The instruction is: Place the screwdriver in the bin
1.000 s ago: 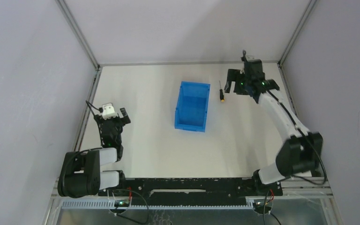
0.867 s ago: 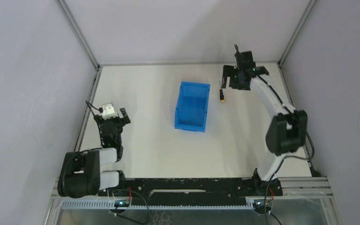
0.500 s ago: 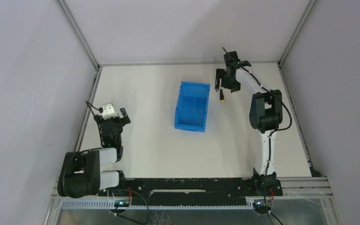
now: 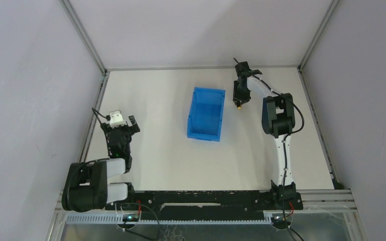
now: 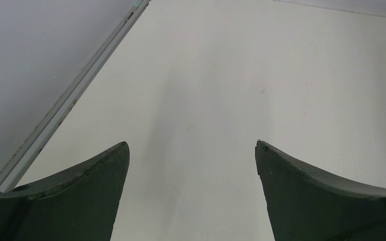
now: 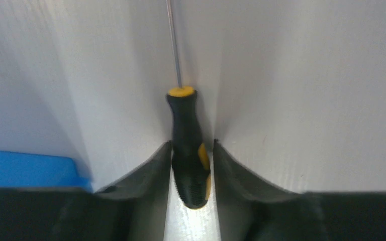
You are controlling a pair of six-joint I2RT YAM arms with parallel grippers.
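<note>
The right tool [image 6: 192, 150] squeezes the thin black-and-yellow screwdriver [image 6: 185, 125], which lies on the white surface [image 4: 156, 150] near its far edge, beside the blue plastic bin [image 4: 191, 118]. The left tool [image 5: 192, 150] is spread wide.

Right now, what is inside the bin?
Only bare blue floor shows inside the bin. The screwdriver lies outside, between the right hand's fingers. The near wall may hide a strip.

Screwdriver [image 6: 183, 120] shaft tip beyond the top edge; bin [image 6: 25, 168] mostly outside the right wrist view.
</note>
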